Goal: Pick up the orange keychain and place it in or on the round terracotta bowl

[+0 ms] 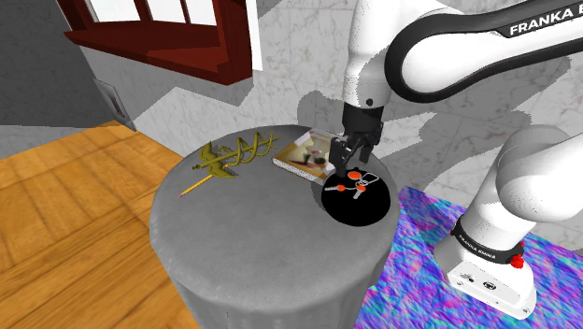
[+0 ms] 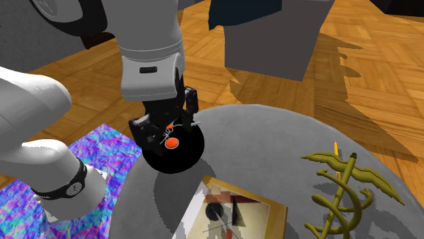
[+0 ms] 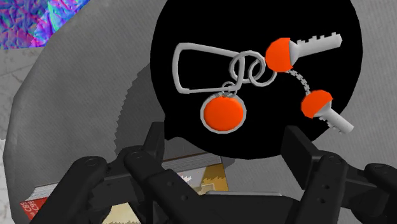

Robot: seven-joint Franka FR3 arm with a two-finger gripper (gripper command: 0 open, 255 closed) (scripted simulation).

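Lying in black bowl (image 3: 267, 137) — orange keychain (image 3: 249, 67); claw (image 3: 226, 133) spread wide, empty; book (image 1: 304, 154) beside.

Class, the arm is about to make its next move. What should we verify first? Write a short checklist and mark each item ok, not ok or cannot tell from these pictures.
1. Keychain lies inside the bowl: ok.
2. Gripper is open, with its fingers apart: ok.
3. Fingers are not touching the keychain, which lies beyond their tips: ok.
4. Bowl is wholly on the table: cannot tell, as it sits close to the edge.
5. Book lies beside the bowl under the hand, and a straight lift looks unobstructed: ok.
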